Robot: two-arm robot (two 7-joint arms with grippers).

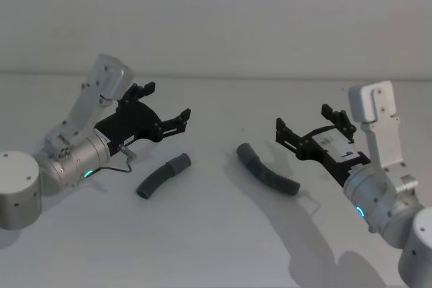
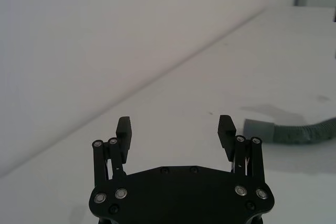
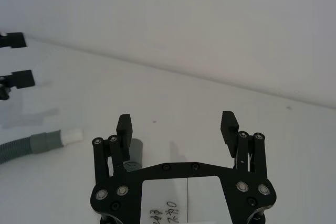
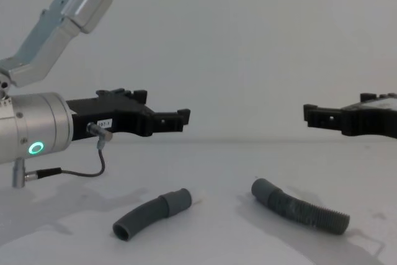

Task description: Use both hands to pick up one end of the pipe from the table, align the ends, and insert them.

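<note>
While both hose pieces are lying flat on the bench [image 1: 216, 234], apart from each other, the left hose piece [image 1: 163, 175] is pointing its white-tipped cuff [image 4: 177, 200] toward the right hose piece [image 1: 266, 170]. Both are looking light, bendy and ribbed, so gripping just behind each stiff cuff seems best. Left pincer [image 1: 167, 102] and right pincer [image 1: 304, 118] are hovering above, jaws spread wide, holding nothing.

On surface [image 1: 216, 241], two pipes lying apart: left pipe [image 1: 162, 175] left of centre, right pipe [image 1: 266, 170] right of centre. Left hand [image 1: 167, 102] raised above and behind left pipe; right hand [image 1: 304, 118] raised above and behind right pipe, touching neither.
</note>
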